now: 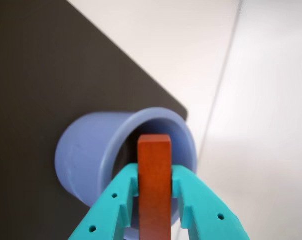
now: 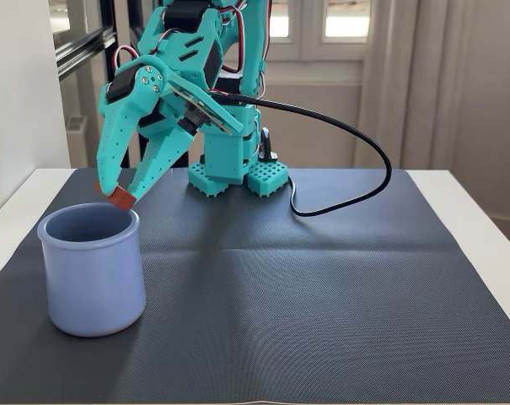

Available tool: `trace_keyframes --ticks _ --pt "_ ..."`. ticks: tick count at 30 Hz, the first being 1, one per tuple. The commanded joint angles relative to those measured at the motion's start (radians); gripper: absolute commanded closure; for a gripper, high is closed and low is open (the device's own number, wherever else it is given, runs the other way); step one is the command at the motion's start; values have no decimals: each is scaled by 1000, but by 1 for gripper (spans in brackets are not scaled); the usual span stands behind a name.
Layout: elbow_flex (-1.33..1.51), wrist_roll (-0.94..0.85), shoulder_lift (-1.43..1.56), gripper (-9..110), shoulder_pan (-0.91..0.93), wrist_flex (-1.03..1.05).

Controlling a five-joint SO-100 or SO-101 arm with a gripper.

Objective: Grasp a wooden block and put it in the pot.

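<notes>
Reaching forward and down from its base, the teal plastic arm (image 2: 195,84) tilts its jaws (image 2: 118,197) toward the near left of the fixed view. The jaws are closed on the small reddish-brown rectangular wooden block (image 1: 153,187), which stands lengthwise between the two teal fingers (image 1: 113,200), its paler end poking out beyond their tips. Just past and below the jaws sits the large pale lavender-blue plastic pot (image 2: 93,270), upright, with its thick rounded rim directly under the block's end; the block hangs just above the far edge of the opening, apart from the rim as far as the fixed view shows.

The wrist view looks along the block into the pot's dark mouth and shows both fingers pressing its sides. The fixed view alone shows the arm's bent pose, the black cable (image 2: 356,160) looping from it, and the dark woven mat (image 2: 322,287) covering the white tabletop (image 2: 482,211).
</notes>
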Motion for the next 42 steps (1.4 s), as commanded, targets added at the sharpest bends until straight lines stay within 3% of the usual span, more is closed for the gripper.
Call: trace_keyframes --ticks 1,29,42 --pt "-69 -8 -6 98 9 -18" --pt "-84 -31 -17 95 54 -11" --pt "-54 -117 91 98 -60 32"
